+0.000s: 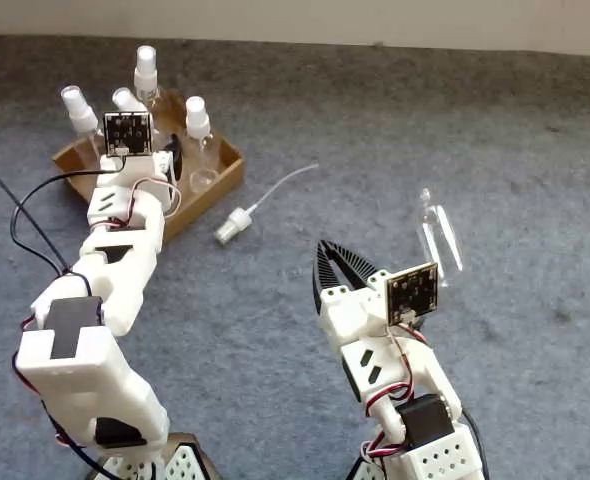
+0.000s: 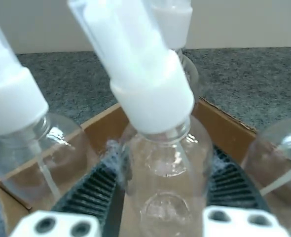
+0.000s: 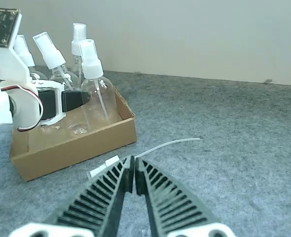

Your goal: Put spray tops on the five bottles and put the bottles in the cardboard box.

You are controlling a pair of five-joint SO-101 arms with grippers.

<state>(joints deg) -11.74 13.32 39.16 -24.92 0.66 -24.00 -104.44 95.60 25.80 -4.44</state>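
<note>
While the left gripper (image 2: 165,173) holds a bottle (image 2: 158,143) inside the cardboard box (image 3: 76,150), the right gripper (image 3: 134,164) is closed and empty outside it.

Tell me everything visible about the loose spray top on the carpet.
The loose spray top is white plastic: a short pump head with a long, thin, slightly curved dip tube. It lies on its side on the grey carpet, just off the cardboard box, tube pointing away from it. No end effector touches it.
</note>
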